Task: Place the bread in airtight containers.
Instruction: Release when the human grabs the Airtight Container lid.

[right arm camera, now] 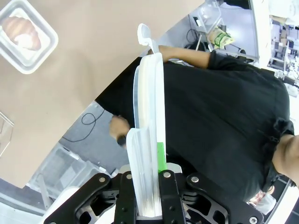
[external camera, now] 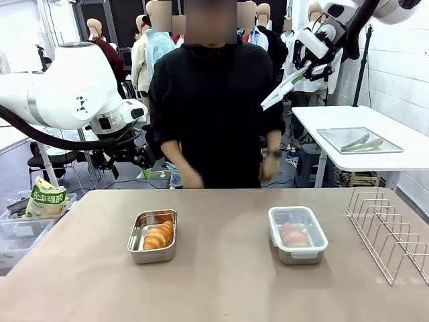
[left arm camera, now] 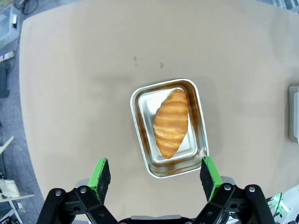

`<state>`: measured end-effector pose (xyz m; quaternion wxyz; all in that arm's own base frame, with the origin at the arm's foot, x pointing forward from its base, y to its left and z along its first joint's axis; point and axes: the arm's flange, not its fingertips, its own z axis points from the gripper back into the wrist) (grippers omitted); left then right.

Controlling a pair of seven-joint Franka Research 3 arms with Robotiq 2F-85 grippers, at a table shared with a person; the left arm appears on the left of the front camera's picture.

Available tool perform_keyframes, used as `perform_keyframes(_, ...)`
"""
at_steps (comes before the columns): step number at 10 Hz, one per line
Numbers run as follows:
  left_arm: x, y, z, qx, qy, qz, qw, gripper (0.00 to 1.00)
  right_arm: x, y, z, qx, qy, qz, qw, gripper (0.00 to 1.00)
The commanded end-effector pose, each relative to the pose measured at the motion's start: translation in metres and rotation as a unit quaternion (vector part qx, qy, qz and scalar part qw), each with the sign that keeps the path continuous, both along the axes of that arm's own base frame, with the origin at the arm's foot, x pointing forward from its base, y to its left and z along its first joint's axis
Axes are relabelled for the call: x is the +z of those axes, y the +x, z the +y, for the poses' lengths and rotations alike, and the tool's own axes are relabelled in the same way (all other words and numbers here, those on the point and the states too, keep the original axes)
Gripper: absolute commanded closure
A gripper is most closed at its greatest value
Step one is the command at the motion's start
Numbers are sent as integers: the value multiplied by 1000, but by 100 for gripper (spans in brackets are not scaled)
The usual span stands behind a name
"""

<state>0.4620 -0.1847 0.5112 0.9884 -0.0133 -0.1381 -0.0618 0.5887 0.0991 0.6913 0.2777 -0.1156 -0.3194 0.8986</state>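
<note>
Lower centre of the front view: open pan (external camera: 153, 236) holding a roll (external camera: 159, 236), lidded pan (external camera: 297, 235) lower right on the bench (external camera: 221, 282). Right jaws (right arm camera: 147, 184), clamped on the spare lid (right arm camera: 148, 140), hang at upper right, well apart from the open pan. Left jaws (left arm camera: 156, 175), spread wide and empty, stand directly over that pan in the left wrist view.

I read even, bright overhead light with soft shadows on the table (external camera: 221, 282). The steel pan (left arm camera: 140, 140) shows warm reflections and mild glare. The person's hands (external camera: 193, 178) are motion-blurred. Wrist views bend at the edges.

Left pincer (left arm camera: 155, 173) jaws wide apart, right pincer (right arm camera: 148, 184) raised, clamped closed.
</note>
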Motion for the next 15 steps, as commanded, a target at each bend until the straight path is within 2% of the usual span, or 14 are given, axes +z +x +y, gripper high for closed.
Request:
perform_keyframes(1, 1, -1, 1, 5, 7, -1, 1000, 0, 3, 2, 2, -7, -6, 1, 1000, 100)
perform_keyframes(15, 1, -1, 1, 5, 7, -1, 1000, 0, 2, 0, 1, 0, 0, -2, 1000, 100)
